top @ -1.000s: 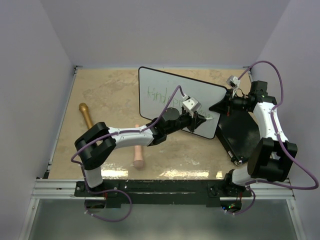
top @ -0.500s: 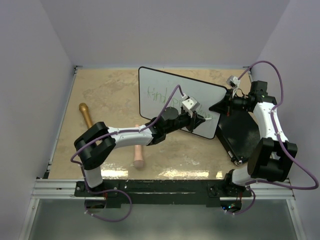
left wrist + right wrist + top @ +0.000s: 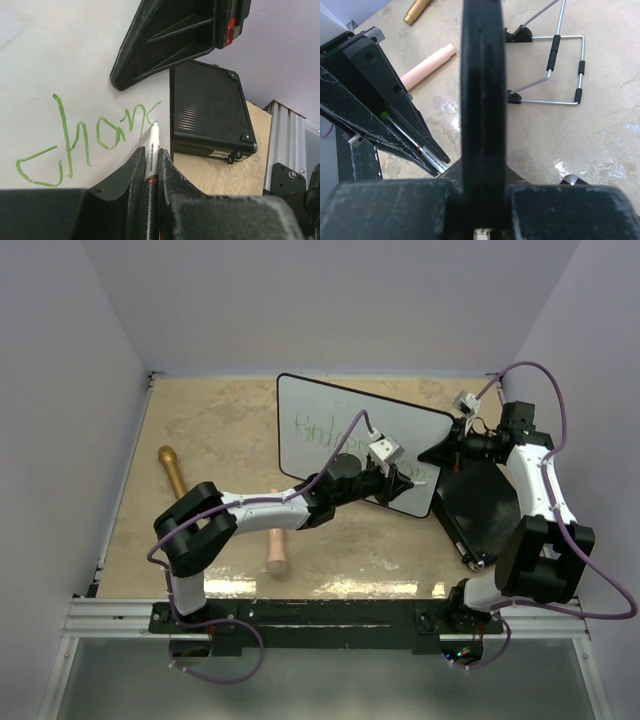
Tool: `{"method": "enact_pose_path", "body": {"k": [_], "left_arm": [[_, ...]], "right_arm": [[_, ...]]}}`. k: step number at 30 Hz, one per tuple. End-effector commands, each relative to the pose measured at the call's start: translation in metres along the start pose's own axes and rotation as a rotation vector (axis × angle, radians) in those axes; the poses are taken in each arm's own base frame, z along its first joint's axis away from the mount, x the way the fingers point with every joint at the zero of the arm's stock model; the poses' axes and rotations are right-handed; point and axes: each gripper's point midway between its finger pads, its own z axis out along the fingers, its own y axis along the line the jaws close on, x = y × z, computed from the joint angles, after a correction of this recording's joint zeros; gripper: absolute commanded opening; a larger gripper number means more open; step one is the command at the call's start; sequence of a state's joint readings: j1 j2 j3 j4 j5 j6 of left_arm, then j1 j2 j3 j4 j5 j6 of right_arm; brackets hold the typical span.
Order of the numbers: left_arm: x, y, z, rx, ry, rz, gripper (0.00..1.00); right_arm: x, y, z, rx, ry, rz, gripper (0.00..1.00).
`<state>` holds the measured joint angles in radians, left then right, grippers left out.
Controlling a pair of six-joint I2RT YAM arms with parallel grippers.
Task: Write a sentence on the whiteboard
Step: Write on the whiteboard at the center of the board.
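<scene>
The whiteboard point(image 3: 320, 415) leans tilted at the middle back of the table. Green writing point(image 3: 322, 427) forms a single line. In the left wrist view the right end of this line point(image 3: 85, 142) reads roughly "chank". My left gripper point(image 3: 403, 480) is shut on a white marker point(image 3: 152, 145), whose tip touches the board just right of the last green stroke. My right gripper point(image 3: 441, 452) is shut on the board's right edge, which shows edge-on as a black bar point(image 3: 481, 90) in the right wrist view. The right gripper's finger point(image 3: 165, 40) rests on the board face.
A black flat case point(image 3: 482, 502) lies right of the board, also in the left wrist view point(image 3: 207, 107). A pink cylinder point(image 3: 276, 540) and a gold-tipped stick point(image 3: 171, 468) lie at the left. A wire stand point(image 3: 555, 65) sits behind the board.
My left gripper with the marker has shifted slightly to the right along the board's line of writing. The right arm has not moved.
</scene>
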<state>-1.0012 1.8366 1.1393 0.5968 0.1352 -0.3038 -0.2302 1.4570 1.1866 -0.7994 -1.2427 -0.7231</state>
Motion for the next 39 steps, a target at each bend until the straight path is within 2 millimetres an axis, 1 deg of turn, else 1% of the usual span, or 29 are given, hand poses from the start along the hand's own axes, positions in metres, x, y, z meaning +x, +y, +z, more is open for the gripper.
{"method": "enact_pose_path", "body": {"k": [1,5,10,18,22,31,39], "left_arm": [[-0.032,0.001,0.009,-0.003,-0.079,0.011,0.0],[-0.041,0.002,0.009,-0.009,-0.096,0.015,0.0],[-0.046,-0.001,0.01,-0.003,-0.105,0.023,0.0],[-0.045,-0.002,0.014,0.007,-0.095,0.027,0.0],[-0.04,0.001,0.014,-0.001,-0.08,0.028,0.0],[-0.008,0.012,0.01,-0.035,-0.002,0.021,0.0],[0.018,0.016,0.005,-0.044,0.05,-0.003,0.0]], "right_arm": [[-0.005,0.001,-0.003,0.033,0.021,-0.055,0.0],[-0.004,0.001,-0.004,0.034,0.021,-0.055,0.0],[-0.004,0.001,-0.003,0.032,0.022,-0.054,0.0],[-0.003,0.0,-0.003,0.034,0.023,-0.054,0.0],[-0.003,0.0,-0.003,0.033,0.023,-0.052,0.0],[-0.004,0.0,-0.003,0.033,0.023,-0.054,0.0],[-0.003,0.0,-0.003,0.031,0.024,-0.051,0.0]]}}
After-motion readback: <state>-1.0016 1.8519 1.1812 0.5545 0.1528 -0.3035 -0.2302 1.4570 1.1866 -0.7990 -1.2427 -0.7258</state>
